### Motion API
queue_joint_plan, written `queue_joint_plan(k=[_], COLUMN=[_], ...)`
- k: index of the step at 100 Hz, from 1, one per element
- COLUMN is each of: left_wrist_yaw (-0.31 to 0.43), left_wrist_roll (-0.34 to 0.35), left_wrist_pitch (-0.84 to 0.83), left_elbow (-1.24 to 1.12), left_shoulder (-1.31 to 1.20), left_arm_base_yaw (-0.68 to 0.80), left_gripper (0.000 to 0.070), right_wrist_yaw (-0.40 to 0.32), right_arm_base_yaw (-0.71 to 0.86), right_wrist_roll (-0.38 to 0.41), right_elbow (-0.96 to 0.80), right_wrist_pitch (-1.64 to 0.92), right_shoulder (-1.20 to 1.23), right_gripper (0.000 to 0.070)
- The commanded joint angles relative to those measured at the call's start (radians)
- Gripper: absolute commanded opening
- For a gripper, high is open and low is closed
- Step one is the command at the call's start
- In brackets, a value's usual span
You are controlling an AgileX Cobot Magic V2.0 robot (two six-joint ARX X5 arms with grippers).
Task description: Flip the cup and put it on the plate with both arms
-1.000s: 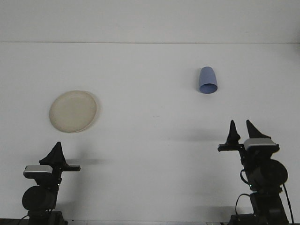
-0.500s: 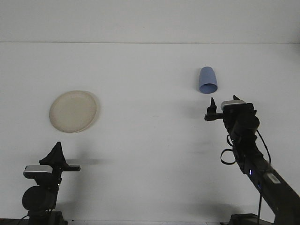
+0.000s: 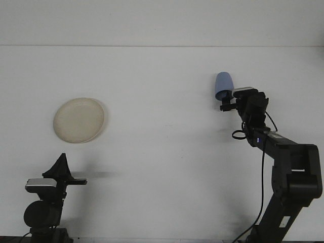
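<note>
Your right gripper (image 3: 226,103) is stretched far out toward 1 o'clock on the table (image 3: 162,152), sitting right at the lower edge of the blue cup (image 3: 224,86). The cup lies at about 1 o'clock, well apart from everything else, on its side or tilted, rounded closed end pointing away toward 12. The fingers are dark, small and right at the cup rim, spread open, but you can't tell whether they are already pinching it; touching or just beside is also unclear. The reach reads as a setup for grabbing at the open end, which makes sense because a grip near the rim lets the wrist roll the cup over. Your left gripper (image 3: 62,167) sits parked at 7 o'clock, low and near the front edge, fingers together in a single point, holding nothing. It waits there probably because its turn comes with the handover, since the cream plate (image 3: 79,120) lies flat at 9 o'clock, well apart from the cup and out of easy reach for the right arm. The plate is bare and flat. As a judgement, the task is at its start: cup not flipped, not lifted, nothing on the plate. Next you need a firm pinch on the cup wall; the smooth tapered shape may slip or roll away if the fingers close off-centre.
</note>
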Motion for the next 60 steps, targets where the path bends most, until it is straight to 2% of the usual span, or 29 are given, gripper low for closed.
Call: queue_joint_plan(k=[1,19,23,26,31,32,36,40,60], left_wrist_yaw=[-0.005,-0.005,-0.006,-0.005,-0.006,-0.005,-0.005,-0.005,-0.005], left_wrist_roll=[-0.002,-0.002,-0.002,-0.002,-0.002,-0.002,-0.002,-0.002,-0.002], left_wrist_pitch=[0.011,0.011,0.011,0.011,0.011,0.011,0.011,0.010,0.011], left_elbow=[-0.019,-0.019,-0.019,-0.019,-0.019,-0.019,-0.019,-0.019,-0.019], left_shoulder=[-0.002,-0.002,-0.002,-0.002,-0.002,-0.002,-0.002,-0.002,-0.002], left_arm_base_yaw=[0.001,0.001,0.001,0.001,0.001,0.001,0.001,0.001,0.001], left_gripper=[0.0012,0.0012,0.0012,0.0012,0.0012,0.0012,0.0012,0.0012,0.0012], right_wrist_yaw=[-0.017,-0.046,-0.049,-0.055,-0.076,-0.079,-0.096,-0.110,-0.130], right_arm_base_yaw=[-0.007,-0.013,-0.013,-0.013,-0.011,-0.011,-0.010,-0.008,-0.005], right_wrist_roll=[-0.028,-0.028,-0.028,-0.028,-0.028,-0.028,-0.027,-0.027,0.008], right_elbow=[0.053,0.166,0.180,0.191,0.198,0.198,0.198,0.198,0.198], right_wrist_pitch=[0.012,0.011,0.011,0.011,0.010,0.010,0.011,0.011,0.010], right_shoulder=[0.060,0.164,0.178,0.185,0.188,0.189,0.190,0.190,0.170], right_gripper=[0.0588,0.0575,0.0547,0.0487,0.0341,0.0277,0.0118,0.0000,0.0000])
